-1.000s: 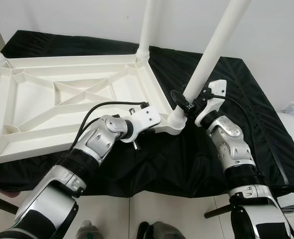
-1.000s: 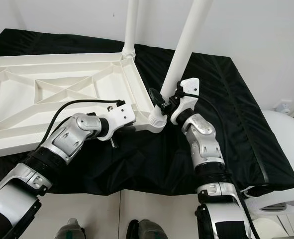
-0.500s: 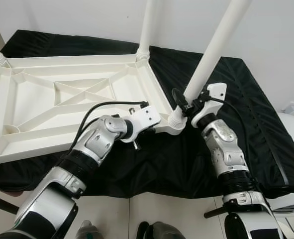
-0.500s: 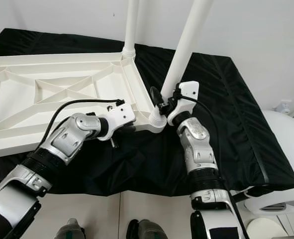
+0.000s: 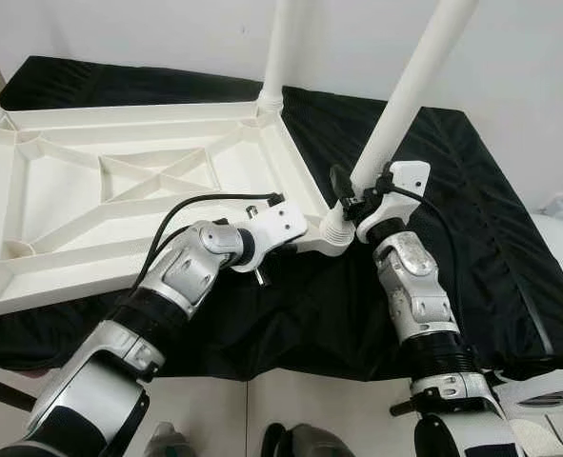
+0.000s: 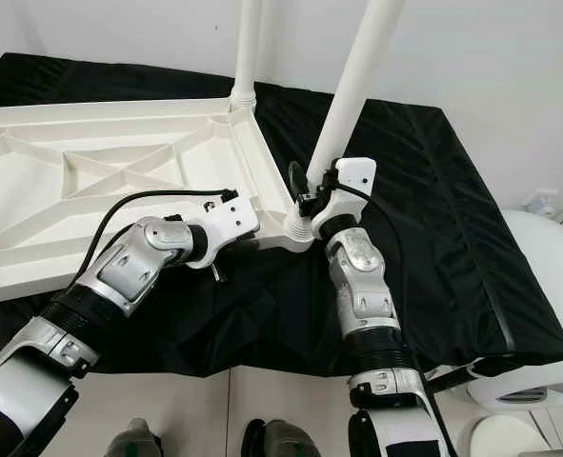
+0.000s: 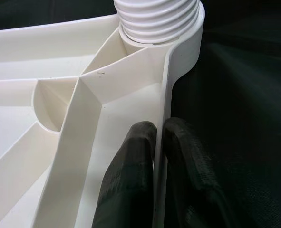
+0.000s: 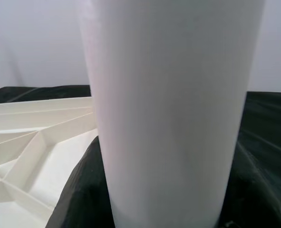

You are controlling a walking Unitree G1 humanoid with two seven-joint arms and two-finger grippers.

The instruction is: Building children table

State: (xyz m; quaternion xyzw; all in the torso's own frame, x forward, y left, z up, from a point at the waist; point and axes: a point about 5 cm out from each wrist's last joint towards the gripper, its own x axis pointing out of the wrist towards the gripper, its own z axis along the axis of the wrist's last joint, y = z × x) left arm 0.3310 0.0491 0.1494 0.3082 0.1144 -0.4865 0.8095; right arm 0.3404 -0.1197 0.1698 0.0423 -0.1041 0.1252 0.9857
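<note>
An upturned white tabletop lies on a black cloth. The left gripper is clenched on the tabletop's rim near its corner. Just right, the right gripper grasps an upright white table leg in the corner socket.

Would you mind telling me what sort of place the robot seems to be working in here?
Probably a room in a home, used as an assembly spot. A white plastic tabletop lies upside down on a black cloth against a plain white wall, with a screwed-in leg held by the right tool.
</note>
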